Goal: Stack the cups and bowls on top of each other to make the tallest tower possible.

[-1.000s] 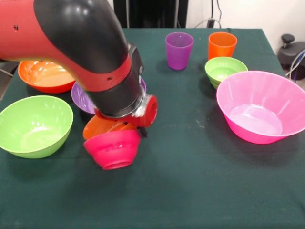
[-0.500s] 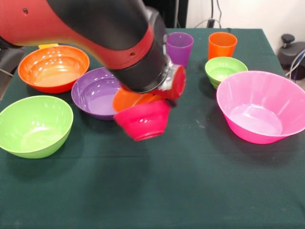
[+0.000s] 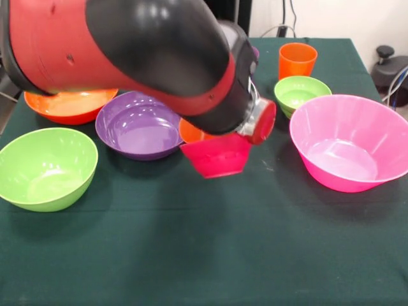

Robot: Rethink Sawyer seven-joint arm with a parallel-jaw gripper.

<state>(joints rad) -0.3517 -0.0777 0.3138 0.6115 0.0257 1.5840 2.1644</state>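
My arm (image 3: 127, 57) enters from the upper left of the frame and fills the top centre, its black and red wrist angled down to the right. The gripper is holding a small pink bowl with an orange one inside.

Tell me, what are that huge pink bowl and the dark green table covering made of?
The huge pink bowl looks like glossy moulded plastic: light glints on its smooth inner wall, and its colour is even throughout. The table covering seems to be a matte woven or felt-like cloth: it shows no shine, only faint specks. Which fabric, I cannot tell.
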